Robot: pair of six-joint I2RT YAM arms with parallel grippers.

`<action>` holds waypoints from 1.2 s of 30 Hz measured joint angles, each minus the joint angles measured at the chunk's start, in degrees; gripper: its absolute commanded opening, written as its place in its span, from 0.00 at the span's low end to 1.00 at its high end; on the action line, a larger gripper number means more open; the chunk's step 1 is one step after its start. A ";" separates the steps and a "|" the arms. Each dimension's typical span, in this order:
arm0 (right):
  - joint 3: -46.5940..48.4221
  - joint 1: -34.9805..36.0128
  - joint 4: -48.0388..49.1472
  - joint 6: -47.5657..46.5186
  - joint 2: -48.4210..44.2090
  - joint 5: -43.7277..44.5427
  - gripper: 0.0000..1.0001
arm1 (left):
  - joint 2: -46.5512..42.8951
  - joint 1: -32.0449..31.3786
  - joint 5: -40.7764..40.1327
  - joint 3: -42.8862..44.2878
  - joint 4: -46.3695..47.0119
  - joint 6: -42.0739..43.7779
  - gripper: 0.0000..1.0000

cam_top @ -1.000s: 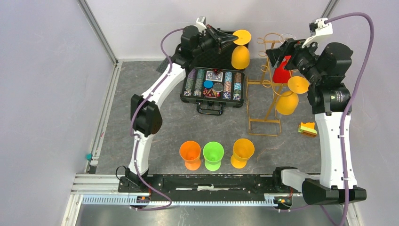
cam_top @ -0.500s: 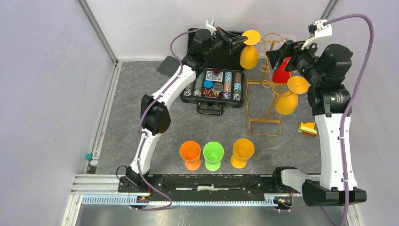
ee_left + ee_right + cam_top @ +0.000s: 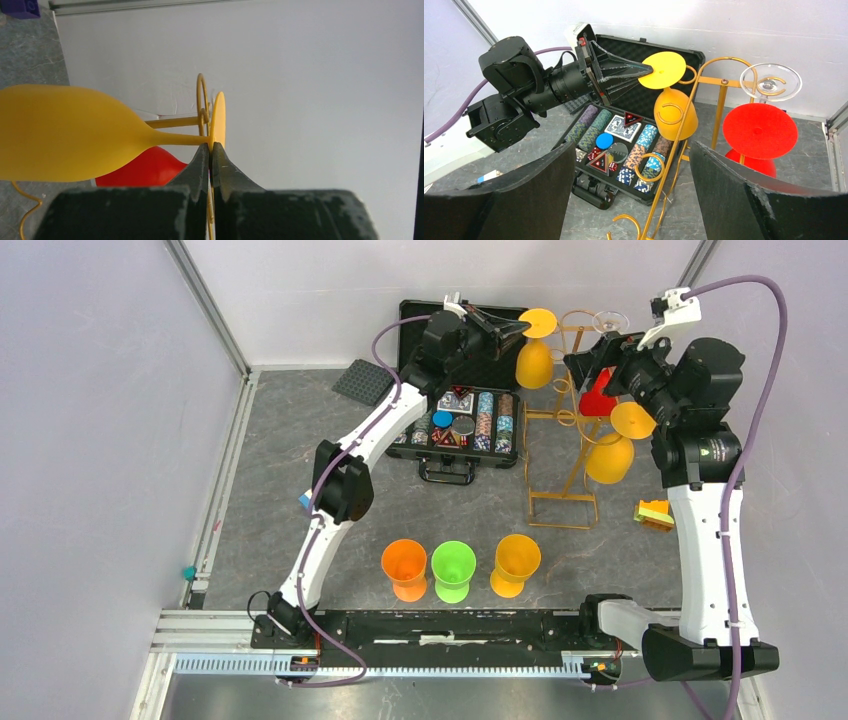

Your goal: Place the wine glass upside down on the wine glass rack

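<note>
My left gripper [image 3: 517,330] is shut on the flat foot of a yellow wine glass [image 3: 533,360], which hangs bowl down. In the left wrist view the fingertips [image 3: 202,156] pinch the edge-on foot [image 3: 218,120], and the bowl [image 3: 65,135] stretches left. The glass is at the left top rail of the gold wire wine glass rack [image 3: 565,440], beside a curled hook end [image 3: 690,74]; I cannot tell whether they touch. A red glass [image 3: 760,131], a clear glass [image 3: 770,82] and an amber one [image 3: 612,455] hang upside down on the rack. My right gripper [image 3: 632,147] is open and empty, over the top of the rack.
An open black case of poker chips [image 3: 455,420] lies left of the rack. Orange [image 3: 405,565], green [image 3: 452,568] and yellow [image 3: 515,562] cups stand near the front. A small orange block [image 3: 653,512] sits beside the right arm, and a black pad [image 3: 362,382] lies at the back left.
My left arm has stretched right and carried the yellow glass from over the case up to the rack's left rail. The right arm has barely moved.
</note>
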 measured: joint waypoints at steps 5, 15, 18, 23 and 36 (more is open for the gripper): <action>-0.68 0.00 0.00 -0.22 -0.20 -0.02 0.88 | 0.07 -0.59 -1.31 1.01 1.60 -0.11 0.02; -1.03 0.00 0.00 -0.22 -0.31 -0.02 0.88 | 0.24 -1.14 -2.95 1.92 3.96 -1.01 0.02; -1.42 0.00 -0.02 -0.22 -0.46 0.00 0.88 | 0.85 -1.38 -3.34 2.36 4.92 -1.73 0.02; -1.92 0.00 0.00 -0.17 -0.70 0.00 0.88 | 2.58 -1.88 -4.15 2.62 6.45 -3.54 0.02; -2.60 0.00 0.02 -0.17 -0.98 0.00 0.88 | 4.04 -2.91 -3.89 2.62 6.73 -4.81 0.20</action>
